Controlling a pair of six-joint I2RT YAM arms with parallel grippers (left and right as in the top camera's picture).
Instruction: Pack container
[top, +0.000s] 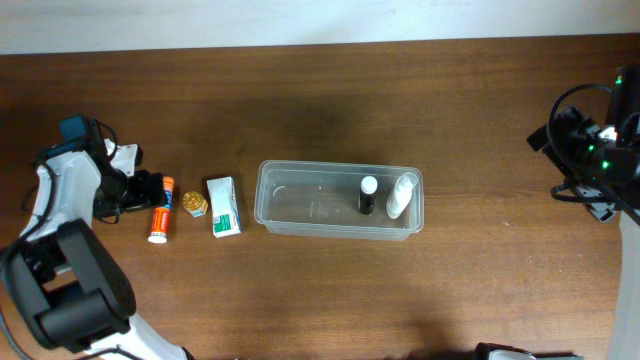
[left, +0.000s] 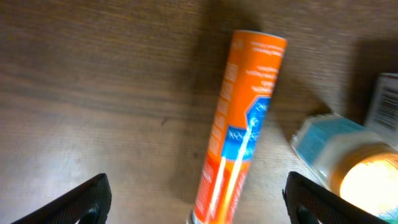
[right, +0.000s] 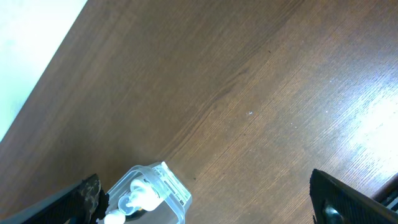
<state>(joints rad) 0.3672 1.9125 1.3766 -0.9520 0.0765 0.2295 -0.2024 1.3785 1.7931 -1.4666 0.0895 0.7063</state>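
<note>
Left fingers (left: 87, 202), open wide near the left edge of the bench (top: 300, 90), should close squarely across the middle of the orange tube (left: 239, 124); right fingers (right: 84, 199) are wide too

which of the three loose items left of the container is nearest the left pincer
The orange tube: it lies right below the open left pincer, framed by its fingers. The gold-topped item and green-and-white box sit farther right, toward the container.

Overhead gives me the whole table (top: 320, 100) from straight above. My left wrist camera looks down close on the orange tube (left: 239, 124), also seen overhead; the right wrist one views slantwise from farther off, sharing one end of the container (right: 165, 185).
</note>
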